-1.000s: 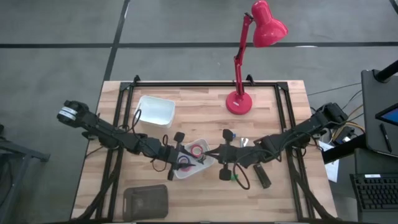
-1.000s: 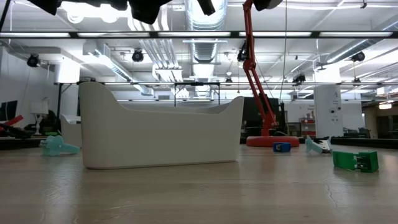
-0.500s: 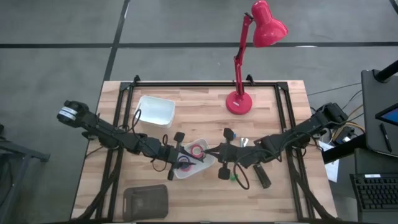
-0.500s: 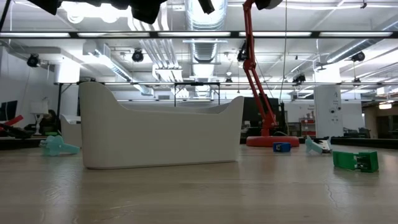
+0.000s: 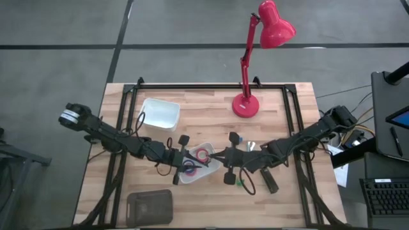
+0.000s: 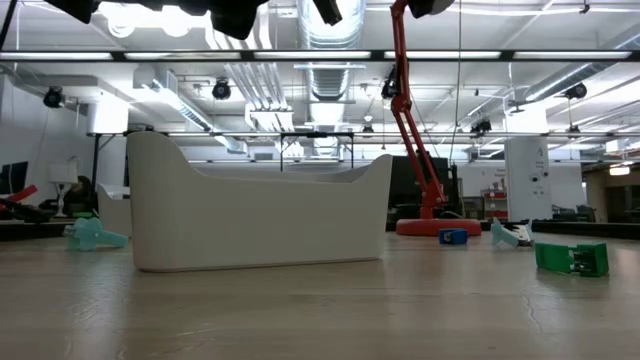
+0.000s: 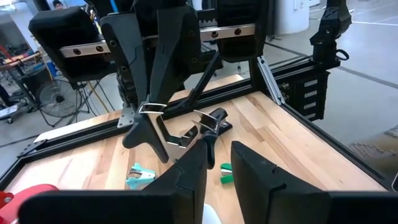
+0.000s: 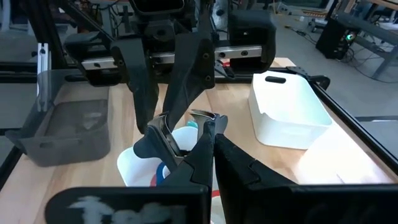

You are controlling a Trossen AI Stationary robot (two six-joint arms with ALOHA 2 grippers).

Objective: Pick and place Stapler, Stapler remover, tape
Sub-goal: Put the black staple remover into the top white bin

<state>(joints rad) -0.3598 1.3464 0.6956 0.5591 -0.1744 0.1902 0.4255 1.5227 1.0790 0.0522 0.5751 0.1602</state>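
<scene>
Pale wood-grain table [image 5: 204,115] with a black frame; red desk lamp [image 5: 255,57]; white bins, one [image 5: 159,114] toward the back and a tilted one [image 5: 199,170] holding pink tape [image 5: 202,154] and blue tape [image 5: 190,167]. A dark grey tray [image 5: 149,207] lies at the front edge, a black stapler [image 5: 270,181] beside a small green item [image 5: 241,182]. Both arms are black; low view shows teal [image 6: 92,235], blue [image 6: 453,236] and green [image 6: 572,258] pieces.
</scene>
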